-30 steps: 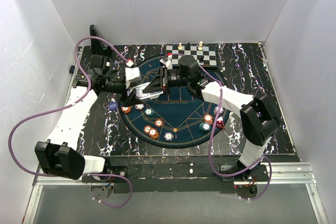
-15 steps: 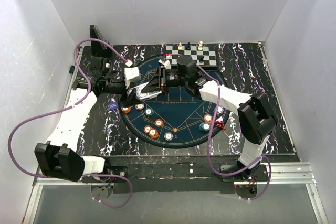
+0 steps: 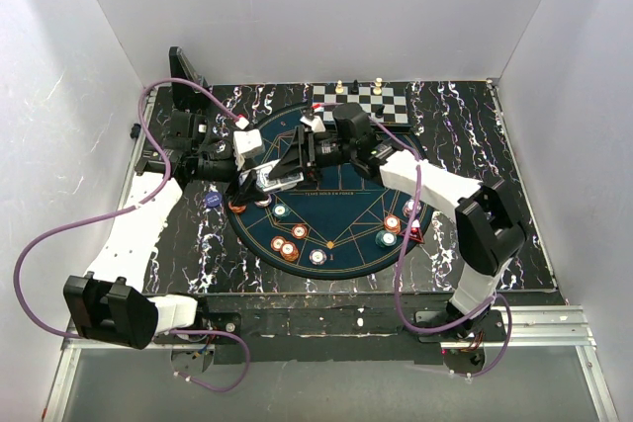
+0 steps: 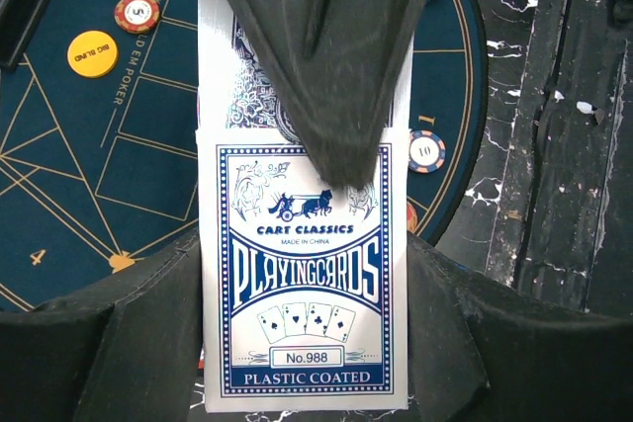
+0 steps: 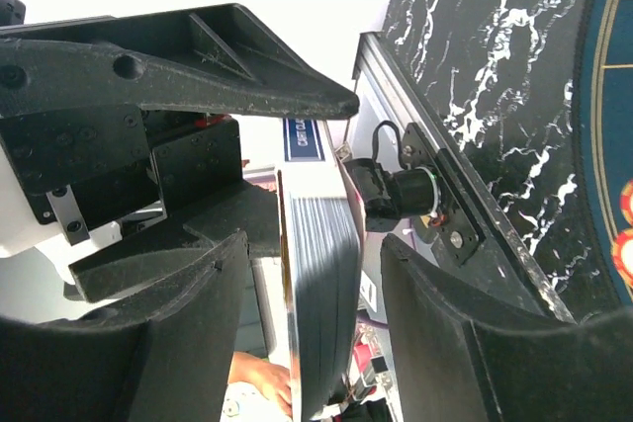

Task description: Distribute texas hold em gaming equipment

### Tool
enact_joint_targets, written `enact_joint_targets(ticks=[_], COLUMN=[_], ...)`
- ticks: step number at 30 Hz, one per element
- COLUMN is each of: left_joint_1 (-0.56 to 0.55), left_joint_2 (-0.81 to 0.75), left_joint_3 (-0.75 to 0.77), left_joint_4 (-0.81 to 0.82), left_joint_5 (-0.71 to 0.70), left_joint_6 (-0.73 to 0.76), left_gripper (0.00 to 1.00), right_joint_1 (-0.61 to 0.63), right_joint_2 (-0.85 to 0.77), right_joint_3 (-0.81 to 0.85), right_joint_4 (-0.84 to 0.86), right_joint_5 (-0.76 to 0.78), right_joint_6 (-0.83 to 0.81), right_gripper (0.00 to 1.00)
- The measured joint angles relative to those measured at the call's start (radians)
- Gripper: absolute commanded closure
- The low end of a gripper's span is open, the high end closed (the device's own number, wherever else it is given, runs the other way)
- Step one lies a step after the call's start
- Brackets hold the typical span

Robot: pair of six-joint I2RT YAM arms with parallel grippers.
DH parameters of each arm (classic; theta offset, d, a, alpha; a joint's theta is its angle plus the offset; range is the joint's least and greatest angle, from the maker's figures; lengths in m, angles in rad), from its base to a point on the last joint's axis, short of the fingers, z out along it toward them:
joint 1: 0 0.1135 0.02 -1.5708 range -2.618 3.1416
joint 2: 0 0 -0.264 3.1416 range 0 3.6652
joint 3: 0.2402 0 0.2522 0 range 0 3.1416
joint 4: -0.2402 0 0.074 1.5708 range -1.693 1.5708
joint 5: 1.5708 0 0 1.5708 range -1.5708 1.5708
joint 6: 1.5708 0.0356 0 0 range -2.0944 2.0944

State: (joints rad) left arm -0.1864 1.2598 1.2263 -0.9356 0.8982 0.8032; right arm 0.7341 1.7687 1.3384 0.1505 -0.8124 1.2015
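Left claw (image 4: pixel 307 274) I see clamped on the card box (image 4: pixel 305 284); right claw (image 5: pixel 297 244) stands apart around its deck (image 5: pixel 321 303).

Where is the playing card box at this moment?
The playing card box fills the middle of the left wrist view, clamped in the left gripper above the round blue mat, with the right gripper at its far end.

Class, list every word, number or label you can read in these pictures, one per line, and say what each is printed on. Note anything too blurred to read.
"CART CLASSICS", "MADE IN CHINA", "PLAYINGCARDS", "No.988", "PLASTIC COATED": card box.
"BIG BLIND": yellow disc.
"5": red-rimmed chip.
"10": chip at mat's edge.
"4": round mat.
"...EM POKER": same mat, partly hidden.
Mat lettering in the top view: too small.
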Motion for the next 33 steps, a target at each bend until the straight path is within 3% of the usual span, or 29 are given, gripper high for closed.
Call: enact_joint_targets(ticks=[18, 26, 33], left_joint_1=[0.000, 0.000, 0.000], left_joint_2=[0.001, 0.002, 0.002], left_joint_3=[0.002, 0.019, 0.019], left_joint_4=[-0.090, -0.100, -0.113], left_joint_5=[0.012, 0.026, 0.031], left_joint_6=[0.042, 0.042, 0.049], left_gripper=[1.00, 1.00, 1.00], right_joint_1=[-0.037, -0.031, -0.033], right_joint_2=[-0.109, -0.109, -0.113], right_joint_3=[-0.011, -0.011, -0.011], right_joint_4=[-0.260, -0.316, -0.336], right_joint_5=[0.025, 0.032, 0.038], right_joint_6=[-0.183, -0.218, -0.232], right_gripper=[0.36, 0.53, 0.57])
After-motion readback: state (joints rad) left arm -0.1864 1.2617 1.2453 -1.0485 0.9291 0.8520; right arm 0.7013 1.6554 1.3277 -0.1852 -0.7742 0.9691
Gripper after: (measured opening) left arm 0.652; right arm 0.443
